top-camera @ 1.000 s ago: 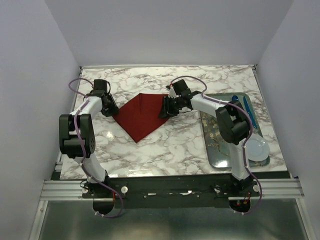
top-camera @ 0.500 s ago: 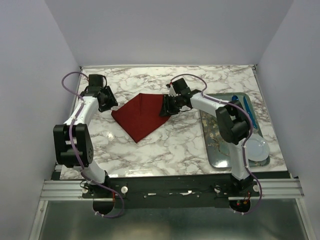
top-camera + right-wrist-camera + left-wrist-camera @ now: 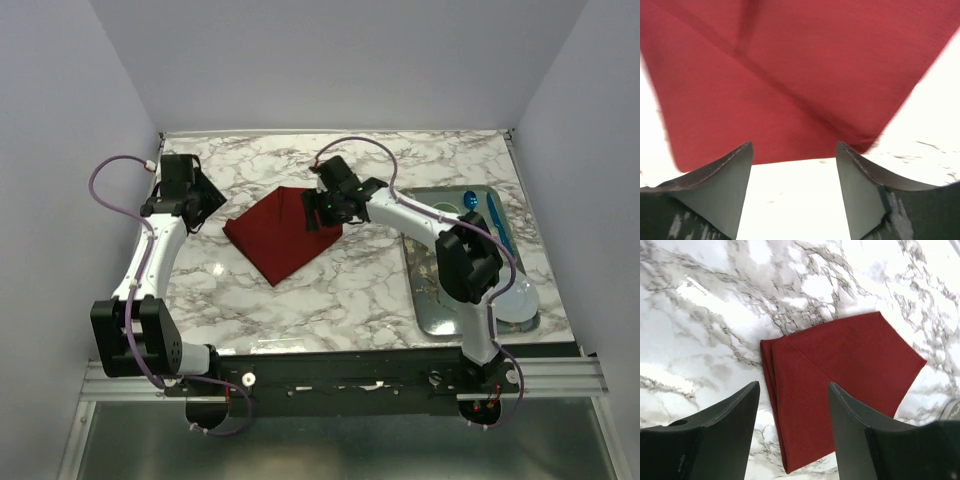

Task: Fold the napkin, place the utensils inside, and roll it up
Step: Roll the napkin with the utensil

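Observation:
The dark red napkin lies folded flat on the marble table, a pointed shape with its tip toward the near edge. It fills the right wrist view and shows whole in the left wrist view. My left gripper hovers off the napkin's left corner, open and empty. Open as well, my right gripper hangs above the napkin's right edge with nothing between its fingers. The utensils show as blue shapes on the tray.
A metal tray sits at the right side of the table, partly under my right arm. A blue tool lies along its far right side, and a pale round dish sits at its near right corner. White walls enclose the table.
My left gripper has drawn back left from the napkin's corner and opened. The right gripper has risen over the napkin's right edge and opened wider. The napkin lies as before.

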